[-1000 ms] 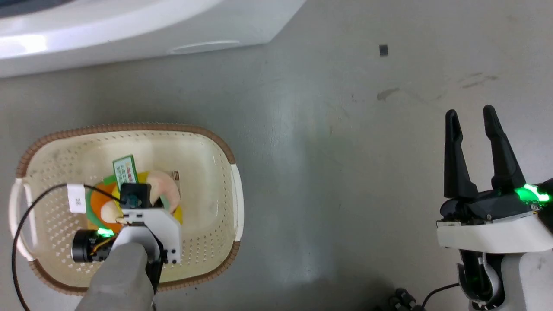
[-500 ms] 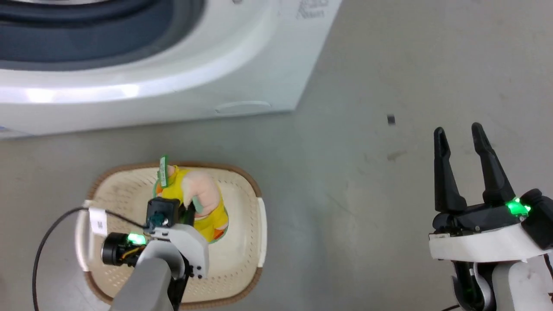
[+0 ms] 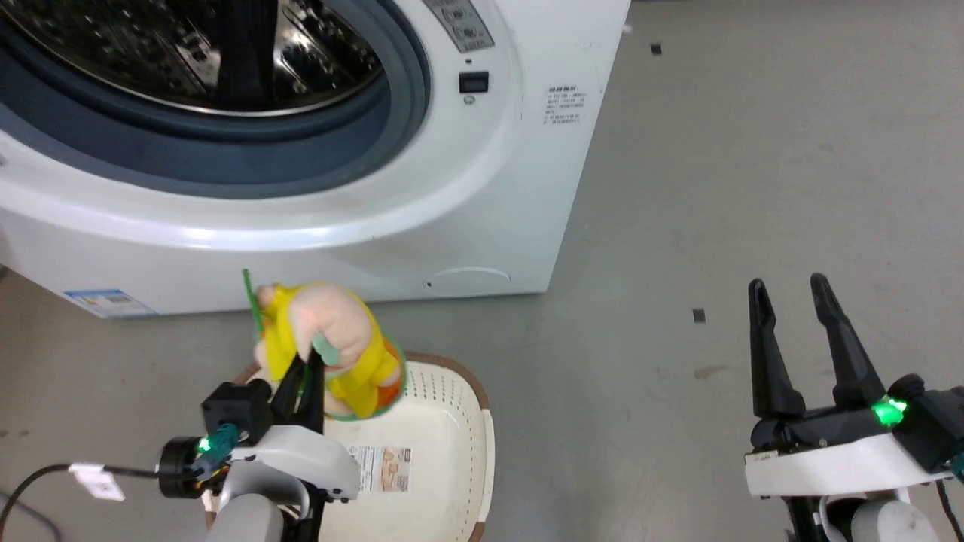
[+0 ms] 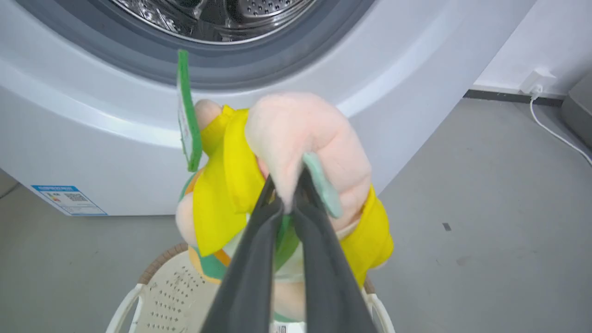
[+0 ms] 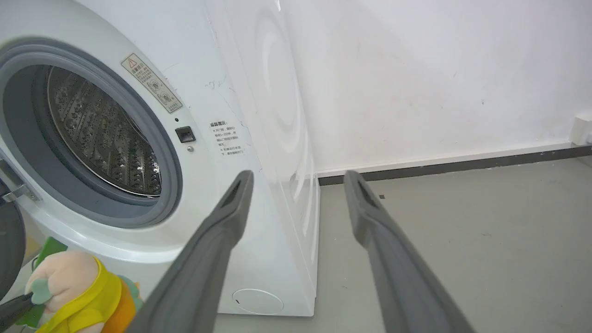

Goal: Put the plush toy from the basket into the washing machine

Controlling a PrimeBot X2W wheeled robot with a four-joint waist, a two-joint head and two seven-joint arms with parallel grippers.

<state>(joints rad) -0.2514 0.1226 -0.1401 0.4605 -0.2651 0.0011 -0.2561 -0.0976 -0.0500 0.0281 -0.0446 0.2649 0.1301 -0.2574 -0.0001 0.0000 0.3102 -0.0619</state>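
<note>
Plush toy (image 3: pixel 331 339), pinched in closed left fingers (image 4: pixel 249 273), hangs above basket (image 3: pixel 452 406) before open washer (image 3: pixel 467 188); right fingers (image 3: pixel 766 354) spread, empty.

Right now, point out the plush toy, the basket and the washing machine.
plush toy (image 4: pixel 314 134), left wrist view, its pink rounded part.
basket (image 3: pixel 443 395), head view, its perforated inner wall.
washing machine (image 5: pixel 101 134), right wrist view, its steel drum.

A second ago the left hand (image 3: pixel 308 366) is down in the basket (image 3: pixel 461 393) on the plush toy (image 3: pixel 335 331). Now it holds the toy raised over the basket's far rim, before the washing machine (image 3: pixel 482 188). The printed label (image 3: pixel 382 458) lies uncovered. The head camera tips up, showing the drum (image 3: pixel 331 53).
</note>
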